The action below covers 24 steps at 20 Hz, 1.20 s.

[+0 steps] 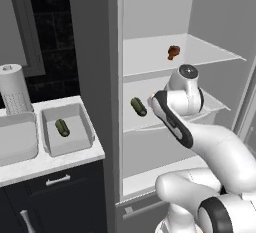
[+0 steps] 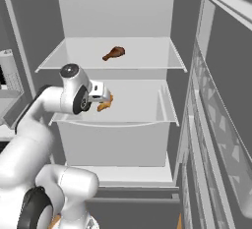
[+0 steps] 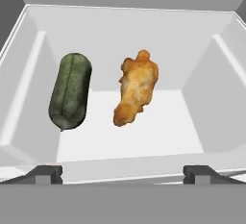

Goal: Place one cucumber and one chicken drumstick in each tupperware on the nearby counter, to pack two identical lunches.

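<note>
My arm [image 1: 200, 142] rises from the base, bends at the elbow and reaches forward and up, with the wrist turned so my hand points ahead. My gripper [image 3: 123, 172] stands with its jaws spread wide, holding nothing, one dark fingertip [image 3: 45, 174] at either lower corner of the hand view.

Left base view looks forward and down from behind the arm's left, taking in the counter [image 1: 75, 154] and the open fridge [image 1: 150, 77]. Right base view faces the same fridge shelves from the right. Hand view sits close over the middle shelf [image 3: 144, 131].
</note>
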Available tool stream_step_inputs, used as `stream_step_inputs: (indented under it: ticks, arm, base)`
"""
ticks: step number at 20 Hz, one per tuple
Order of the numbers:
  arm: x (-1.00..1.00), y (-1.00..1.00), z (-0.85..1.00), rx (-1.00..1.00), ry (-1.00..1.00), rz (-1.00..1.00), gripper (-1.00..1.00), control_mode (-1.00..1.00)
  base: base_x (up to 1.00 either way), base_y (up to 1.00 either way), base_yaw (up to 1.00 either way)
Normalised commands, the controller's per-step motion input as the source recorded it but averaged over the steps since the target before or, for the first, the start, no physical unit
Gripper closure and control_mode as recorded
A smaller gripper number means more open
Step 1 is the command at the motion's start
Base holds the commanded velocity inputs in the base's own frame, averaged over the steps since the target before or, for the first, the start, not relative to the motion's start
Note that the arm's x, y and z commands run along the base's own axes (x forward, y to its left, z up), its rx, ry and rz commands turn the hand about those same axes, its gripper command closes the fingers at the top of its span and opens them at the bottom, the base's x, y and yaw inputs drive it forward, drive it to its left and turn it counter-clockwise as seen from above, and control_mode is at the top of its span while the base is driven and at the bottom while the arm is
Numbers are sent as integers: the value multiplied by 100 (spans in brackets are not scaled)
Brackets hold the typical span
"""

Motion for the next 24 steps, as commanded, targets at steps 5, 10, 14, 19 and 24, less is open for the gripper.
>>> stream_step_inputs:
  ticks: [5, 10, 14, 19, 24]
  arm:
    - [27, -1, -9, 4, 0, -4, -100, -100]
    - [25, 0, -27, 3, 2, -2, -100, -100]
    - [37, 0, -52, 0, 3, 0, -100, -100]
    - [27, 0, -12, 0, 0, -1, -100, -100]
    - [54, 0, -8, 0, 0, -5, -100, -100]
  base:
    - [0, 0, 0]
    - [0, 0, 0]
    - [0, 0, 0]
    - [0, 0, 0]
    - [0, 0, 0]
